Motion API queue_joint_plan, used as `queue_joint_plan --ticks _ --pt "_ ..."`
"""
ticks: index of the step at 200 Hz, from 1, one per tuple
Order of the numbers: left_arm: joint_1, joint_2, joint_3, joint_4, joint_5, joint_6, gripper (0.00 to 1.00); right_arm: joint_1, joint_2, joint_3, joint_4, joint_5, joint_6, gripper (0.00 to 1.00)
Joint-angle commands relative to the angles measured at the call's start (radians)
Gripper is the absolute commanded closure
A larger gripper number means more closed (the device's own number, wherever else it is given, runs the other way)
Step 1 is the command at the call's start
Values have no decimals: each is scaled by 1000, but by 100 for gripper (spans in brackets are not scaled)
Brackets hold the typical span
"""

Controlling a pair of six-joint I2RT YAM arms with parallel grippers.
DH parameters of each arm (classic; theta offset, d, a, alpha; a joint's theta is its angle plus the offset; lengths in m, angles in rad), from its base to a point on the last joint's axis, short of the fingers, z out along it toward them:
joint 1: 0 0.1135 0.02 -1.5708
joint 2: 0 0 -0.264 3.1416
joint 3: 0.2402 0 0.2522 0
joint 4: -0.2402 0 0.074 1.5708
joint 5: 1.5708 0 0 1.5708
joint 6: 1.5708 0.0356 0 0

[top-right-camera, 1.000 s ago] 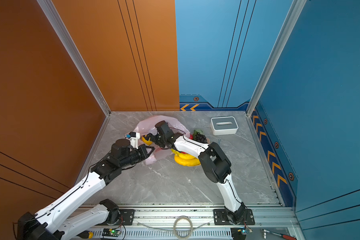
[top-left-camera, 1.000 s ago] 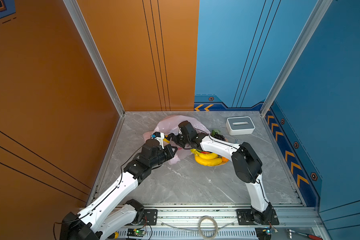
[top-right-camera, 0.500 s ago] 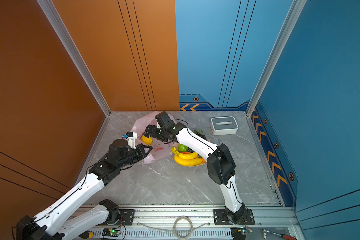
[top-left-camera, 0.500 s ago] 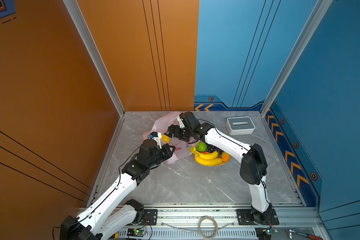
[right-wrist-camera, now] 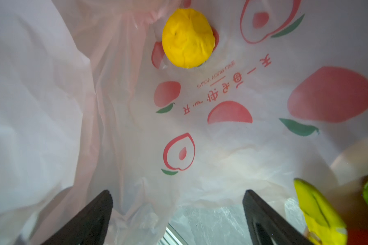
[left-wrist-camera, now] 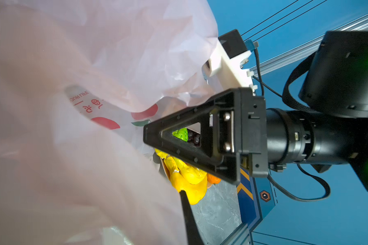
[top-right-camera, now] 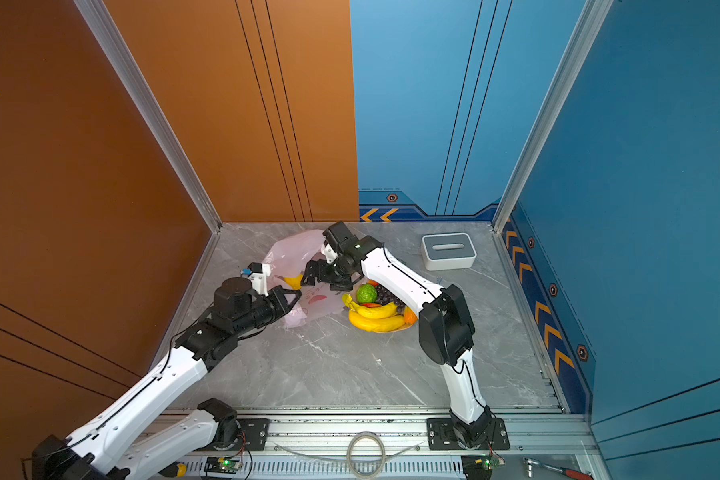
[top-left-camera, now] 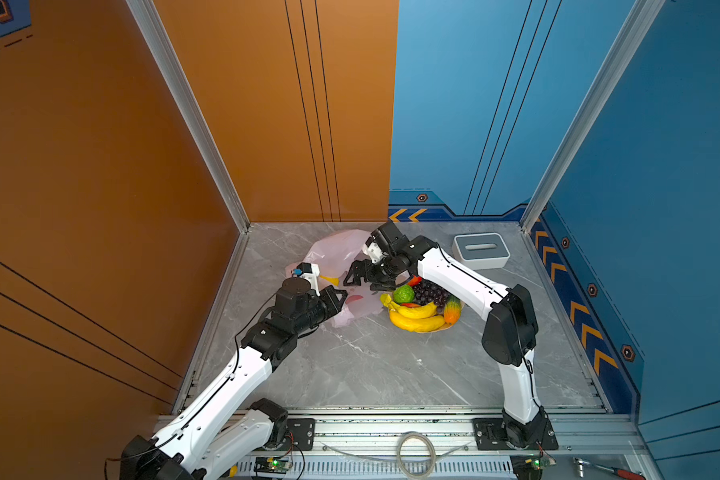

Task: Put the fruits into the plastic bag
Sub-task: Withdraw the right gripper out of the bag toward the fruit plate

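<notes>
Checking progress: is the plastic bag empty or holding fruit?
Holding one: a yellow fruit lies inside the plastic bag, on its printed wall.

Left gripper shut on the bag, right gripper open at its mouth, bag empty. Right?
Not empty: the right wrist view shows one yellow fruit lying inside the plastic bag. The left gripper shut on the bag and the right gripper open at its mouth are correct.

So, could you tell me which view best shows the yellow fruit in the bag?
Right wrist view: the yellow fruit shows whole, close. Both top views catch a small part; left wrist, nothing clear.
</notes>
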Motion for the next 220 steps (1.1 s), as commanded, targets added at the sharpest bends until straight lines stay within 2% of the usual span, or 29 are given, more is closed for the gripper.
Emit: queue_joint_plan --ticks 1,43,102,129,144,174,220 --pt "7 -2 4 -10 21 10 100 10 -53 33 -136 -65 -91 6" --pt "9 5 13 -13 21 17 100 26 -119 23 -265 -63 -183 5" --pt "14 11 18 -8 25 18 100 30 -259 -53 -311 -109 -230 5" --pt "17 11 23 -11 30 20 100 35 -343 -86 -314 -74 -242 5" --pt "18 9 23 -14 32 22 100 33 -395 -109 -318 -24 -255 5" --pt "25 5 25 -20 39 23 100 32 -506 -174 -334 160 -292 4" --pt "34 0 23 -19 50 17 100 82 -614 -274 -331 493 -378 5"
